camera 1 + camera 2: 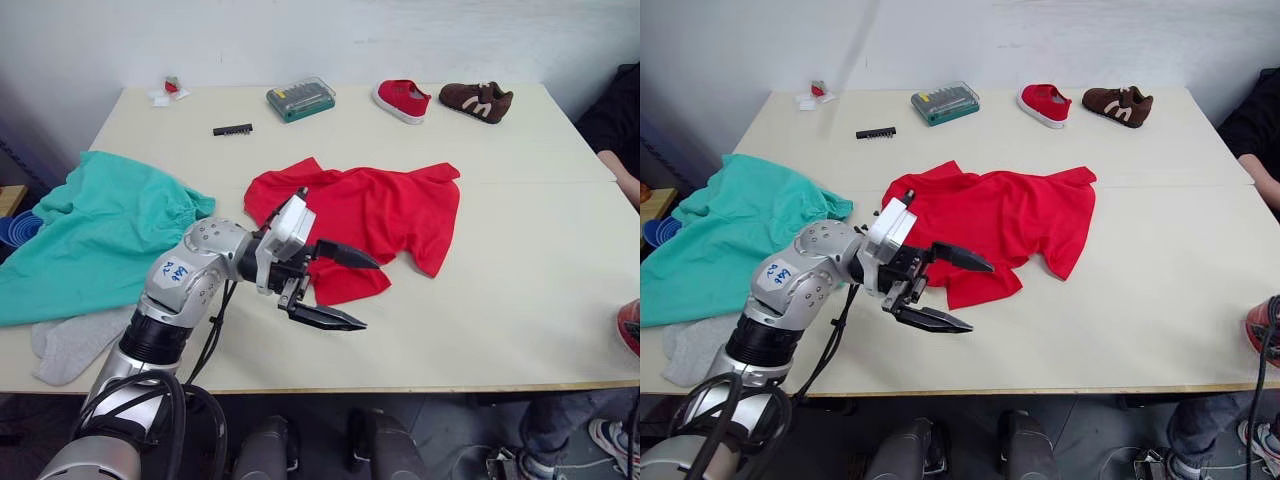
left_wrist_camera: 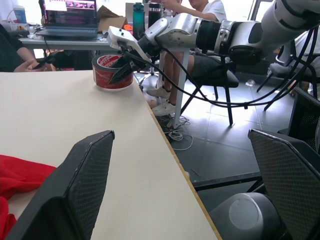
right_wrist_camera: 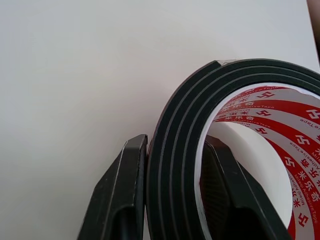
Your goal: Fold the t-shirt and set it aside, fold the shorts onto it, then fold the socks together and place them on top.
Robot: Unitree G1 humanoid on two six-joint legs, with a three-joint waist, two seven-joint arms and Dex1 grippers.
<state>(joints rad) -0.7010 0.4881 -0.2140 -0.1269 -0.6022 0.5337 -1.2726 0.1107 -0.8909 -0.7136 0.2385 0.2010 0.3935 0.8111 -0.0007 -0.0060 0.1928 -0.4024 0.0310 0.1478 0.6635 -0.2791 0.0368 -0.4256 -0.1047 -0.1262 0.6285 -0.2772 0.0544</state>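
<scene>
Head views: the t-shirt (image 1: 370, 222) is lying crumpled and partly spread at mid-table, the shorts (image 1: 95, 235) are draping over the table's left edge, and the grey socks (image 1: 70, 345) are lying at the near left corner, touching the shorts. The left gripper (image 1: 338, 288) is hovering over the t-shirt's near hem with its fingers spread wide and nothing between them. Two shoes (image 1: 440, 100), a bit case (image 1: 300, 98) and a bit strip (image 1: 232, 129) are sitting along the far edge. Left wrist view: the fingers (image 2: 80, 185) are standing apart above bare table (image 2: 60, 115), red cloth just beside one; the right gripper (image 2: 122, 70) is reaching into a tape roll (image 2: 111, 71). Right wrist view: its fingers (image 3: 122, 190) are straddling the roll's wall. Judgement: the shirt is light, limp, prone to bunching; pinching a hem corner or shoulder seam looks best.
</scene>
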